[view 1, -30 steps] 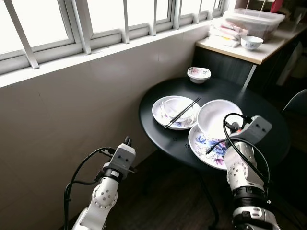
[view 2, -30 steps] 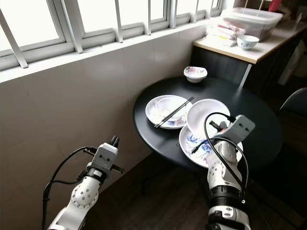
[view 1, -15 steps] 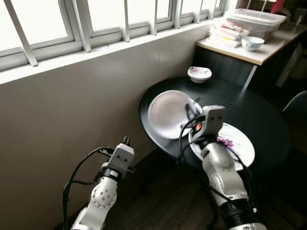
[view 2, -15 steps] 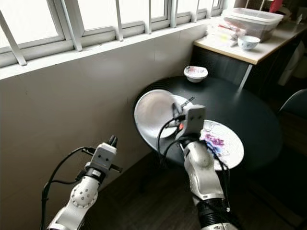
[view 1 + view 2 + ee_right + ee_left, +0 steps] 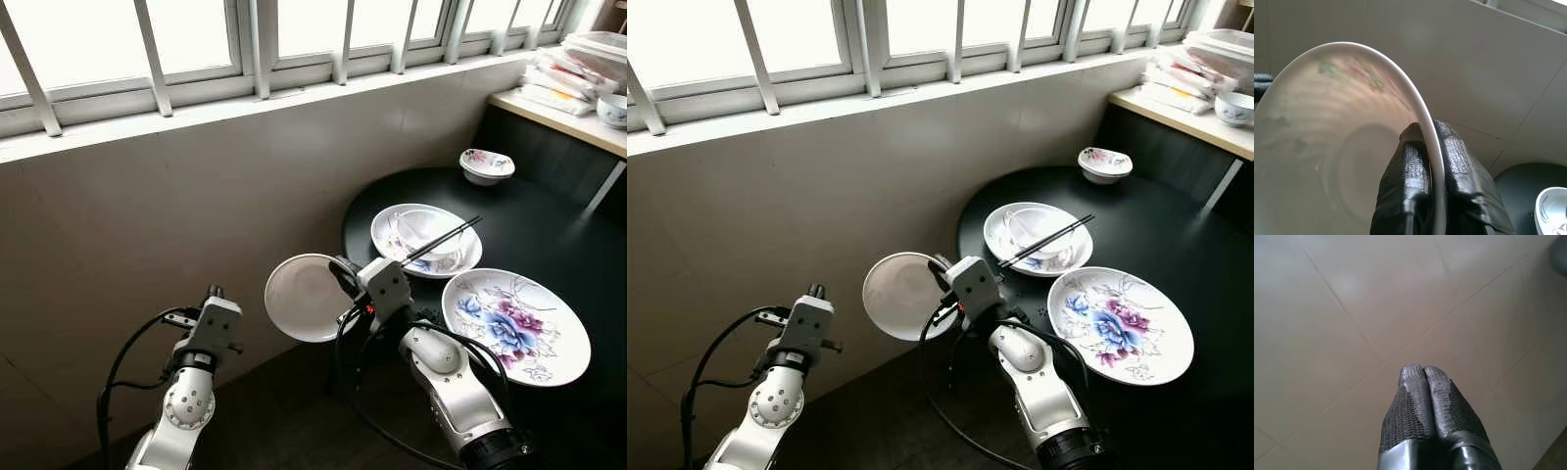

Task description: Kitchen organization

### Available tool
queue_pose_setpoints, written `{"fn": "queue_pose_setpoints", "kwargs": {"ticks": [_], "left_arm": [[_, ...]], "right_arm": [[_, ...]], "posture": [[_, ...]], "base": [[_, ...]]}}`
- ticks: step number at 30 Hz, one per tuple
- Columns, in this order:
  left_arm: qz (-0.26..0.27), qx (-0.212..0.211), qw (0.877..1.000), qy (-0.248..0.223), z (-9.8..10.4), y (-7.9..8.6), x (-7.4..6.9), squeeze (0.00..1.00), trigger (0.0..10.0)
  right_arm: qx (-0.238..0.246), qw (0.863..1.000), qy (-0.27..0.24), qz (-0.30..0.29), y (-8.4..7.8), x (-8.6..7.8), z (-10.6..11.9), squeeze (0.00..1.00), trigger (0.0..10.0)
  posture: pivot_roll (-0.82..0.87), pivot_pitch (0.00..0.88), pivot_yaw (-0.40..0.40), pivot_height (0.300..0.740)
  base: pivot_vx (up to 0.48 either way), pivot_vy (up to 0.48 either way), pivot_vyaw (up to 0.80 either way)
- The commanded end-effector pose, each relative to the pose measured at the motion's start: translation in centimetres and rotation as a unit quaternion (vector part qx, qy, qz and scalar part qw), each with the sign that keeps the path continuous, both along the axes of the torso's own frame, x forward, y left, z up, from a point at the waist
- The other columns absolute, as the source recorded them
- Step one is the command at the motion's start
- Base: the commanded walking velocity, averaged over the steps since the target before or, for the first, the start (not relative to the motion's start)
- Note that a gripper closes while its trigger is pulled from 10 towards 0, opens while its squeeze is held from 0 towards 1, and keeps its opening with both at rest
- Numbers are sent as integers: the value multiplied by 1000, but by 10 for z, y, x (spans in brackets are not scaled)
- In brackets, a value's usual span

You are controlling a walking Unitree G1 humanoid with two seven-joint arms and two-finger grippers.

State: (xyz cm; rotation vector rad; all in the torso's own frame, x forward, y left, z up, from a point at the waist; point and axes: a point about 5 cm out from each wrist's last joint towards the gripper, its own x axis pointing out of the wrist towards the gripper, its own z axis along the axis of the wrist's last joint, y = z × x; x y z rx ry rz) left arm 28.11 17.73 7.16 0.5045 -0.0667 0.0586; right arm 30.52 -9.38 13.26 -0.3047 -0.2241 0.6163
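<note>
My right gripper [image 5: 345, 285] is shut on the rim of a white plate [image 5: 306, 297], held on edge in the air left of the round black table [image 5: 568, 220], close to the tiled wall. In the right wrist view both fingers [image 5: 1405, 161] pinch the plate's rim [image 5: 1415, 105]. On the table lie a large floral plate [image 5: 515, 325], a patterned plate [image 5: 425, 240] carrying a bowl and black chopsticks [image 5: 443, 239], and a small floral bowl [image 5: 487, 165]. My left gripper [image 5: 1422, 368] is shut and empty, pointing at the wall; its arm [image 5: 201, 348] is low on the left.
A tiled wall [image 5: 147, 196] under barred windows runs along the left and back. A counter [image 5: 554, 103] with containers and a bowl [image 5: 615, 110] stands behind the table at the right. Dark floor [image 5: 294, 431] lies between my arms.
My right gripper lifted the white plate off the floral plate and swung it left, past the table's edge. The camera has turned left, shifting the table rightward. The left arm has also moved.
</note>
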Motion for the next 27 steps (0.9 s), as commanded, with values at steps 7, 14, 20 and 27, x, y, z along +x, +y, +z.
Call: {"fn": "queue_pose_setpoints", "kwargs": {"ticks": [7, 14, 20, 27], "left_arm": [[27, 12, 999, 22, -7, 7, -4, 0, 10000], [28, 3, 999, 16, -7, 7, -6, 0, 10000], [5, -31, 999, 30, -8, -2, -5, 0, 10000], [1, -27, 1000, 7, -3, -4, -6, 0, 10000]], "right_arm": [[-44, 999, -16, 9, 0, -5, -9, 0, 0], [-54, 998, -19, 9, 0, -6, -14, 0, 0], [-37, 999, -8, -22, -7, 0, -14, 0, 0], [-25, 999, -2, -37, -9, 3, -14, 0, 0]], "posture": [[-60, 0, -22, 740], [-57, 0, -24, 740], [-57, 0, -23, 740], [-57, 0, -25, 740]], "base": [[0, 0, 800], [0, 0, 800], [0, 75, 800], [0, 373, 800]]}}
